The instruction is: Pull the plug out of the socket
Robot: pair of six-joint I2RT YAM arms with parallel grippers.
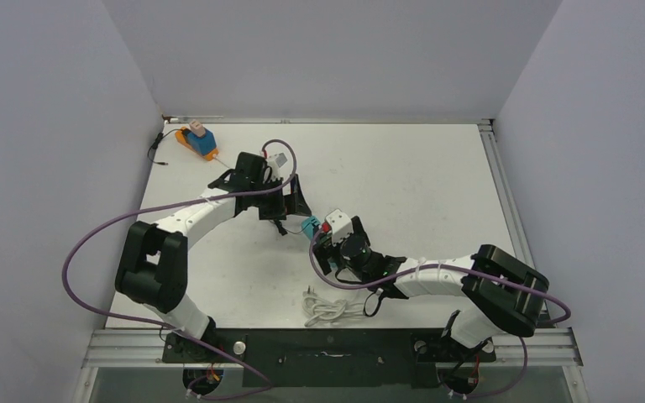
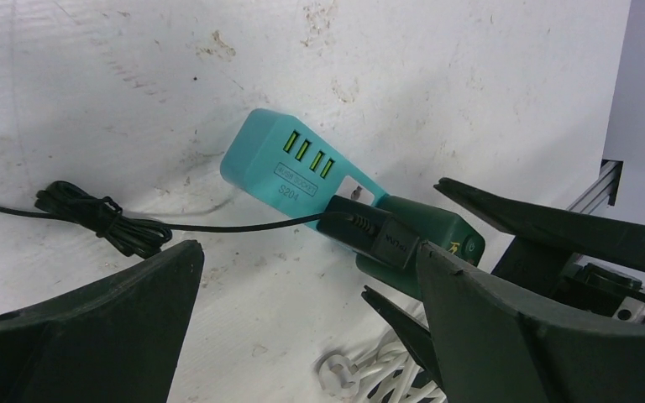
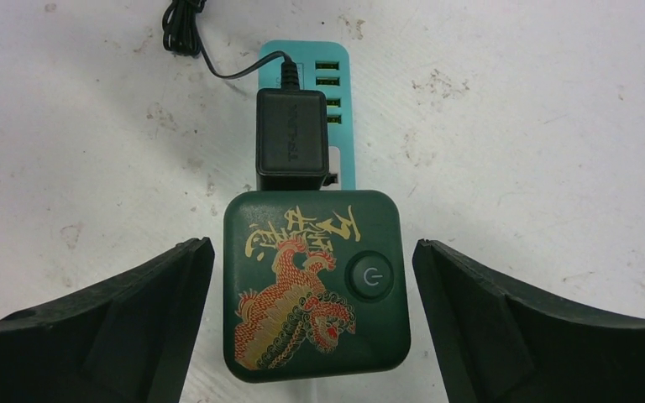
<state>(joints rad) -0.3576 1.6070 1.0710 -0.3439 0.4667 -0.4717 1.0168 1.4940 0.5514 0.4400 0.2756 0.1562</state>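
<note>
The blue plug (image 1: 202, 143) with its pale pinkish top sits in the orange socket strip (image 1: 184, 139) at the table's far left corner, shown only in the top view. Both grippers are far from it, at mid-table. My left gripper (image 1: 292, 201) (image 2: 302, 336) is open and empty, just above a teal power strip (image 1: 309, 226) (image 2: 302, 164). My right gripper (image 1: 326, 245) (image 3: 312, 311) is open, with its fingers on either side of that strip's dark green dragon-printed end (image 3: 315, 281), not touching it.
A small black block (image 3: 291, 141) (image 2: 369, 235) on a thin black wire is plugged into the teal strip. A coiled white cable (image 1: 327, 307) (image 2: 369, 369) lies near the front edge. A thin black lead (image 1: 158, 148) lies beside the orange strip. Walls enclose the table.
</note>
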